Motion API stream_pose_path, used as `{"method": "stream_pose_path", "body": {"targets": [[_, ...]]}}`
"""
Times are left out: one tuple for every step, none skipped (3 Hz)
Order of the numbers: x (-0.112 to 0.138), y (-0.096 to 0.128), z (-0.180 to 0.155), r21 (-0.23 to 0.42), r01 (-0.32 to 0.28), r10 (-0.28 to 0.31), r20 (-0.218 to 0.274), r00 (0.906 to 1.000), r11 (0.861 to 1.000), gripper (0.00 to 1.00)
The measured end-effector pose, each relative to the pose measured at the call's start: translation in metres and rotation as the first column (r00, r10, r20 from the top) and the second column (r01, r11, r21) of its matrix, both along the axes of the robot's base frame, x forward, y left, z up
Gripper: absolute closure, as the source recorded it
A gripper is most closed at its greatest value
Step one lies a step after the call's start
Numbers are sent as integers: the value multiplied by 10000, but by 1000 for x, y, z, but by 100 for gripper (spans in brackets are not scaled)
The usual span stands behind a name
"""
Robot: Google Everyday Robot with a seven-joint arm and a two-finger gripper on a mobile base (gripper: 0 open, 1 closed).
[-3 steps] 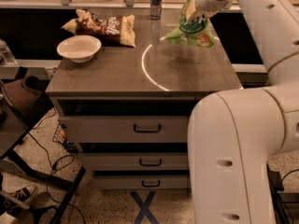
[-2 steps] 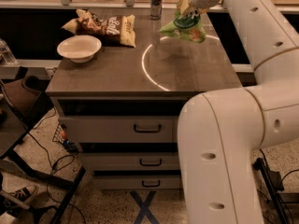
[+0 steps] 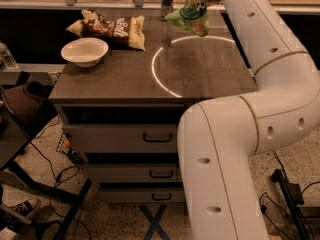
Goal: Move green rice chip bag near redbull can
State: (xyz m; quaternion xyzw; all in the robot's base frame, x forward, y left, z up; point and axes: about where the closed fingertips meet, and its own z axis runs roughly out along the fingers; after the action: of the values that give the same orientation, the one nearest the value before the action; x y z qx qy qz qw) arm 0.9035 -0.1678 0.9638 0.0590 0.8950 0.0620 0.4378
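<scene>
The green rice chip bag [image 3: 186, 20] hangs crumpled above the far edge of the grey cabinet top [image 3: 125, 74], held up by my gripper [image 3: 194, 3], which is shut on its top. The redbull can [image 3: 167, 0] stands upright at the far edge, just left of the bag and close to it. My white arm reaches in from the lower right and hides the right side of the drawer fronts.
A brown-and-cream chip bag [image 3: 112, 26] lies at the far left. A white bowl [image 3: 84, 51] sits in front of it. A bright ring of light [image 3: 165, 74] marks the top. Drawers [image 3: 155, 136] face the front. Cables and a chair frame [image 3: 30, 184] lie on the floor at left.
My gripper has carried the green bag farther back and left, toward the can. The bowl and the brown bag have not moved.
</scene>
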Motion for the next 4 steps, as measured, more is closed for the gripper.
{"method": "stream_pose_path", "body": {"targets": [[15, -6, -8, -10, 628, -628, 251, 9977, 9980, 100], [15, -6, -8, -10, 629, -628, 247, 9977, 9980, 100], [18, -3, -16, 203, 761, -765, 193, 9969, 9969, 100], [32, 8, -25, 659, 870, -900, 427, 9950, 9940, 100]]}}
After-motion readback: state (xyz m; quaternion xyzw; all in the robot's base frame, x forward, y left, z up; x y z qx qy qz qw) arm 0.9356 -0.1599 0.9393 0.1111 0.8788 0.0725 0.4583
